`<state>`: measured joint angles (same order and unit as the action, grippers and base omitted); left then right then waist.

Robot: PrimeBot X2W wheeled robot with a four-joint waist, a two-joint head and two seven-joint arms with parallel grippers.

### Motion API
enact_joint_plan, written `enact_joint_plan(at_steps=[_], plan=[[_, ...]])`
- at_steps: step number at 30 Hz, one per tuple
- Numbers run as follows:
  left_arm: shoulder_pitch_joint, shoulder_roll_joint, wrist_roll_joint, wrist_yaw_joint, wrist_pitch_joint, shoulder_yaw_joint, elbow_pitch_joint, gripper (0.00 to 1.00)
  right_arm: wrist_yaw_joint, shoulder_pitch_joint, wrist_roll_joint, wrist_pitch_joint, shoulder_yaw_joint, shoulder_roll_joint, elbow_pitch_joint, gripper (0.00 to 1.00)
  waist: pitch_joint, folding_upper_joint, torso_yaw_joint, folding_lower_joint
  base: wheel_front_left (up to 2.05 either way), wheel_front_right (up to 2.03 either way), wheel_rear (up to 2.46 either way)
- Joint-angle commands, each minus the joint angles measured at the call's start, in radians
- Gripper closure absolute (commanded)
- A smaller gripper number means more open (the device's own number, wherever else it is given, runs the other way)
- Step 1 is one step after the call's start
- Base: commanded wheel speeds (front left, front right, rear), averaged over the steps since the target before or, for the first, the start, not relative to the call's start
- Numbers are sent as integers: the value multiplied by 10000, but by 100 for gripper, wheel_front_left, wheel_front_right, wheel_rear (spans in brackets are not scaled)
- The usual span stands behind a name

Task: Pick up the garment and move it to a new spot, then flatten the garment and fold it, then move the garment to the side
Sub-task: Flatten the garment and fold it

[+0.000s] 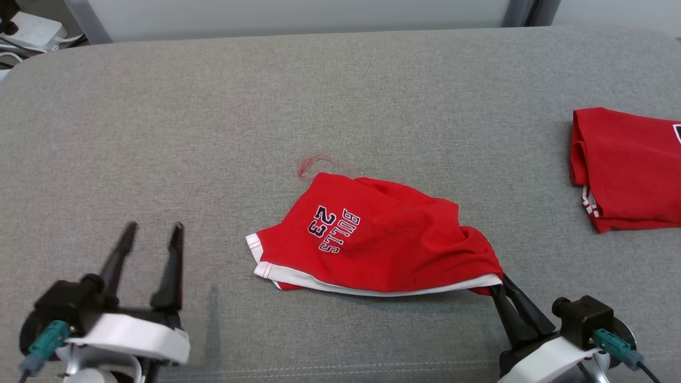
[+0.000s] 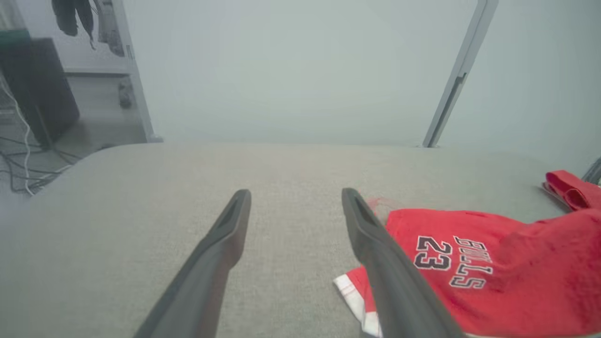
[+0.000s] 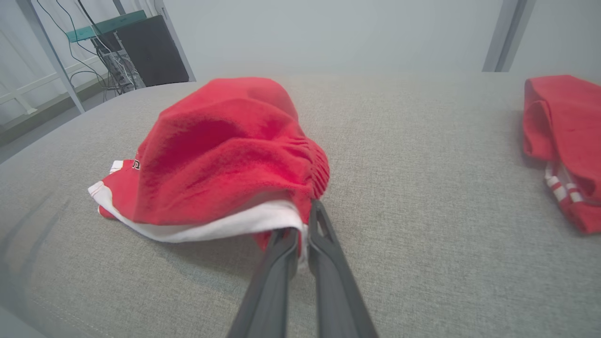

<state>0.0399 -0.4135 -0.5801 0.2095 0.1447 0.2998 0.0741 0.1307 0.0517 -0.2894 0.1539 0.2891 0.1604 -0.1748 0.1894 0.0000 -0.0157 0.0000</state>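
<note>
Red garment (image 1: 372, 239), crumpled: near corner pinched in closed right gripper (image 1: 499, 284), bulk lying ahead and left of it, likely anchored for flattening; left gripper (image 1: 154, 227) jaws apart, empty, garment's hem off to its right

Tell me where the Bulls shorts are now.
In the head view the red shorts lie centre on the grey surface, their right corner pinched by the right gripper.

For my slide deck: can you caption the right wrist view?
Right pincer shut on the white-trimmed edge of a crumpled red garment on grey upholstery.
</note>
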Motion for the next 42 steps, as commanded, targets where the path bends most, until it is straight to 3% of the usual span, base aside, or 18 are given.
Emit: enact_joint_plan(at_steps=[1,10,19,30,37,42], plan=[[620,-195,216,203,307,-553,315,0,0,32,112,8,115,5,289,100,-56,0,28,0,0,0,0],[-114,-256,339,487,926,-1175,249,0,0,-55,83,28,111,-92,180,100,-405,0,116,0,0,0,0],[-1350,126,245,1,1157,-1766,-211,0,0,-278,84,8,-114,-149,159,100,-712,0,410,0,0,0,0],[-1202,429,680,-401,1169,-1819,-259,0,0,-323,99,-60,-117,-195,233,100,-726,0,388,0,0,0,0],[-788,218,915,-583,1054,-1632,-162,0,0,-336,94,-53,-154,-227,238,100,-677,0,395,0,0,0,0],[299,15,994,-1286,99,-784,-102,0,0,-258,108,-75,-116,-200,280,100,-474,0,406,0,0,0,0]])
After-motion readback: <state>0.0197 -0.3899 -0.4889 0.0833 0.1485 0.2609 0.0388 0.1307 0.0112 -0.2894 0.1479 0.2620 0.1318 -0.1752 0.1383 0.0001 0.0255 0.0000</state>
